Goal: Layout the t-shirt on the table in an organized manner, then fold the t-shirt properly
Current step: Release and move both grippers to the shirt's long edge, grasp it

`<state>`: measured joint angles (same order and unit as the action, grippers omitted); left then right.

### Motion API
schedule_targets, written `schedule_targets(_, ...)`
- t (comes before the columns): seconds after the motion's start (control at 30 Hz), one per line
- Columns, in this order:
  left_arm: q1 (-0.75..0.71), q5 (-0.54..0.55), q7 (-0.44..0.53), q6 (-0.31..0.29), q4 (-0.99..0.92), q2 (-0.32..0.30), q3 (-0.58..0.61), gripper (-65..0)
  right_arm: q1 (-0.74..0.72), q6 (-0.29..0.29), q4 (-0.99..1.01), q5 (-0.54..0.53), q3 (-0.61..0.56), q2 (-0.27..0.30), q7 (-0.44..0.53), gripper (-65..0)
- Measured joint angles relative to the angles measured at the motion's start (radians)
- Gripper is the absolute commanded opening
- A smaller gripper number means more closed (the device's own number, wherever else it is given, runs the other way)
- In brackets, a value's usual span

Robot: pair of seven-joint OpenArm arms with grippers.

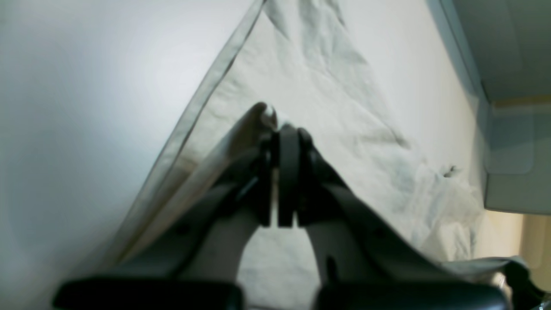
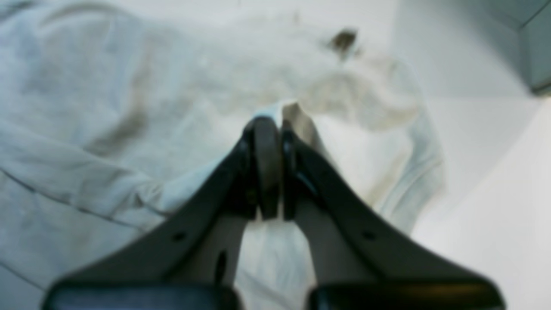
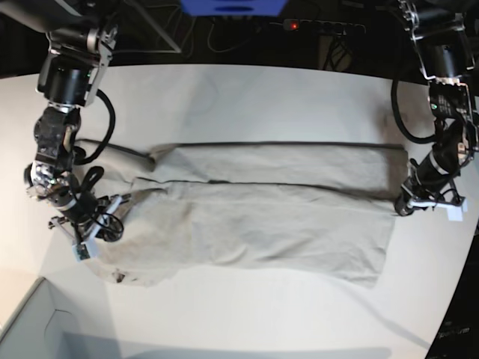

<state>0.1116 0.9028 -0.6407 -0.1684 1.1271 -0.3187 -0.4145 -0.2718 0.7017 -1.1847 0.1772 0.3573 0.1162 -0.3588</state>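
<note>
I see the large matte white table [image 3: 247, 97] carrying the plain grey-beige cotton t-shirt [image 3: 262, 217], spread lengthwise across its middle with one long side folded over. My left gripper [image 1: 275, 122] is clamped on the shirt's hem edge toward the table's right edge. My right gripper [image 2: 275, 120] pinches a fold at the bunched end near the left edge.
</note>
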Motion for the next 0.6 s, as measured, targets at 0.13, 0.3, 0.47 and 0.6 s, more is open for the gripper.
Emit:
schedule_targets(0.13, 0.000, 0.000, 0.018, 0.000, -0.001, 0.000, 0.006, -65.0, -0.029, 0.000, 0.027, 0.000, 0.002, 0.024, -0.001, -65.0)
schedule_targets(0.3, 0.018, 0.001, 0.016, 0.000, -0.056, 0.002, 0.024, -65.0, -0.064, 0.000, 0.029, 0.000, 0.000, 0.025, -0.002, -65.0)
schedule_targets(0.47, 0.066, -0.073, 0.021, 0.000, -0.134, -0.001, 0.024, -65.0, -0.099, 0.000, 0.106, -0.001, 0.000, 0.027, 0.005, -65.0)
schedule_targets(0.6, 0.097, -0.159, 0.018, -0.003, -0.143, 0.008, 0.024, -65.0, -0.109, 0.000, 0.153, 0.001, 0.000, 0.031, 0.002, -65.0)
